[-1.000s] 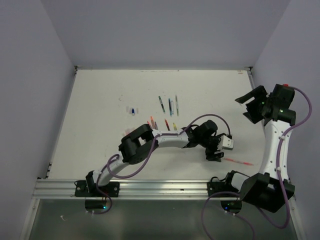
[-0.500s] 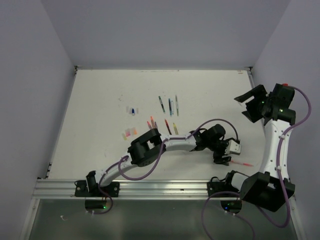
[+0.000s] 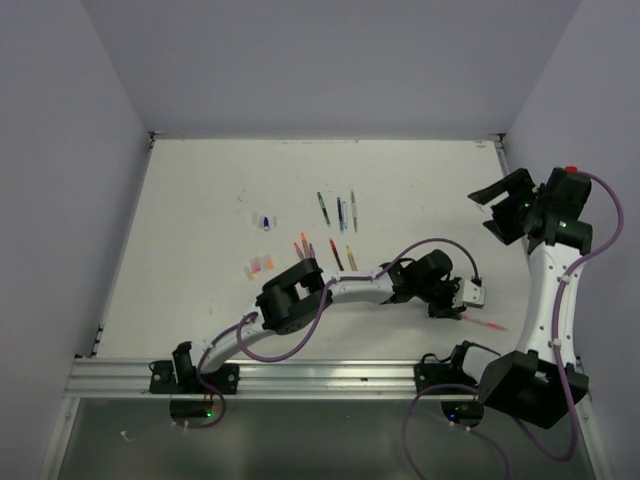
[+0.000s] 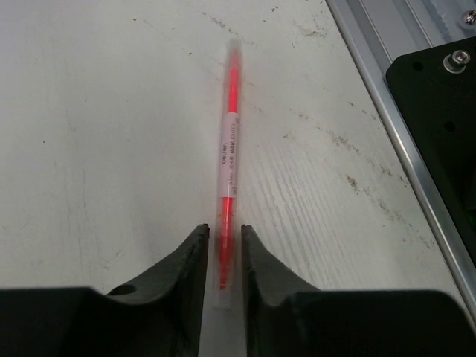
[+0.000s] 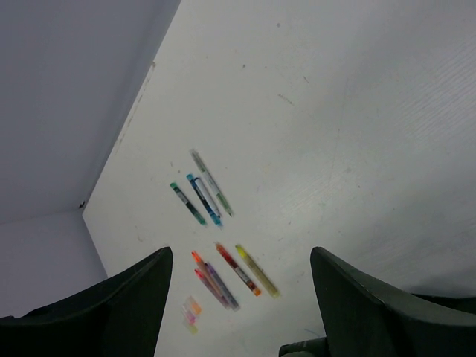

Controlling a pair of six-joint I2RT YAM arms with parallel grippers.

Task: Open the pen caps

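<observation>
Red was the pen (image 4: 230, 149) my left tool (image 4: 223, 232) straddled. It lay flat on the table (image 4: 89, 134) beside the rail (image 4: 387, 89). The jaws sat just either side of its near end, slivers of table showing, not gripping. My right tool (image 3: 492, 212) hung spread wide and held nothing. Mid-table lay the other pens (image 3: 337, 212), with loose caps (image 3: 260, 265) left of them.

The red pen (image 4: 229, 171) has a clear, glossy plastic barrel with a white, paper-like label. The jaws of the left gripper (image 4: 223, 232) on either side of it look like matt black plastic. The surface (image 4: 89, 111) under the pen is matt white, finely grained and scuffed. The rail (image 4: 387, 30) beside the pen is brushed metal.
</observation>
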